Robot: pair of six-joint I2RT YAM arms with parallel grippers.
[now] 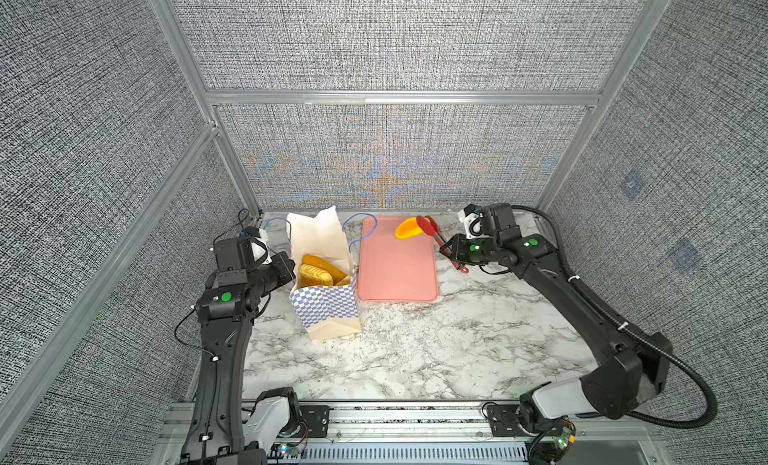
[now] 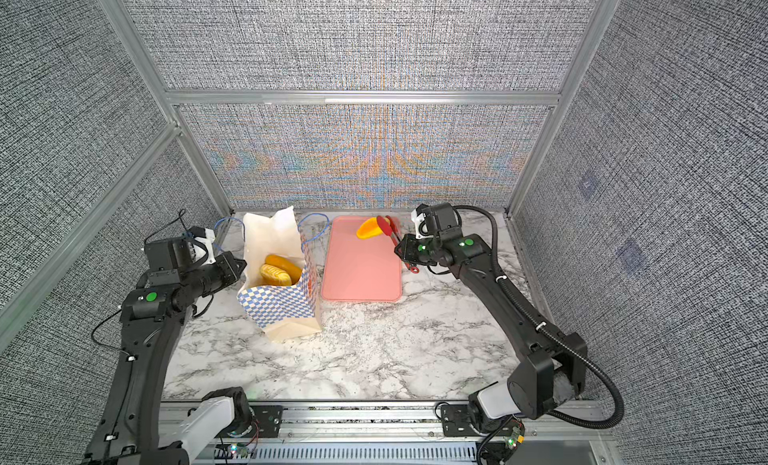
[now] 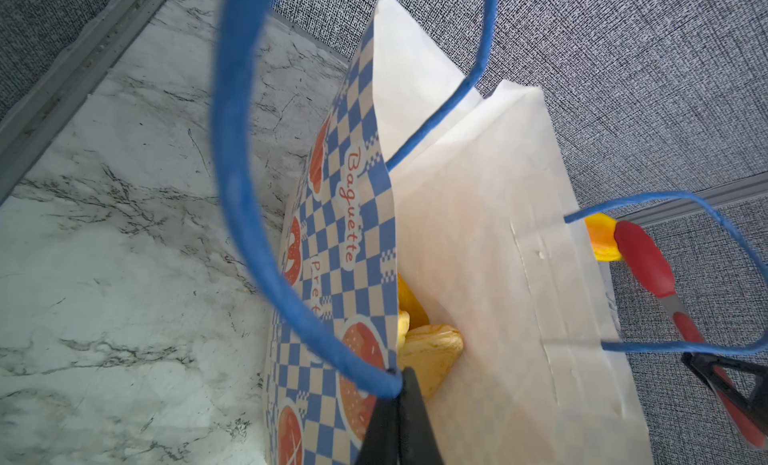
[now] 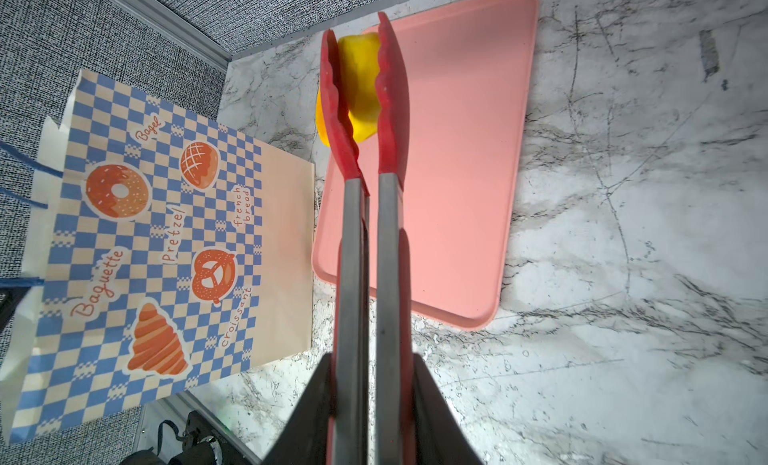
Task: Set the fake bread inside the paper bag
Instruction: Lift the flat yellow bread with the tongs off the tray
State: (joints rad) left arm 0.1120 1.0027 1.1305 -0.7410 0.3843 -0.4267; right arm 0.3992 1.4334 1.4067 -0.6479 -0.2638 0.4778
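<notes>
Top views, bag: the paper bag [image 1: 324, 313] stands upright on the marble table [image 1: 415, 359] with its mouth open, just beside the pink tray [image 1: 395, 272]. Fake bread [image 1: 320, 269] already lies inside, at least a long loaf and a striped roll.
Top views, tongs: the red tongs [image 1: 426, 226] pinch one yellow-orange piece [image 1: 406, 228] at the tray's far end. The rest of the tray is bare.
Top views, arms: the left gripper [image 1: 291, 269] sits at the bag's left rim. The right gripper [image 1: 451, 251] is on the tong handles.
Left wrist, grip: the left gripper [image 3: 401, 380] is clamped tight on the bag's [image 3: 345, 242] rim, at the root of a blue cord handle [image 3: 232, 151]. This holds the mouth open, and bread shows inside.
Right wrist, grip: the right gripper [image 4: 368, 400] is squeezed onto the steel arms of the tongs [image 4: 388, 255]. Their red tips clamp the piece [image 4: 361, 93] above the tray.
Step in hand: this looks like the carry of the last piece from tray to bag.
Next move: probably swing the tongs over the open mouth, clear of the tray-side cord handle and rim. Then ease the squeeze so the piece drops in, while the left grip steadies the bag against tipping.
</notes>
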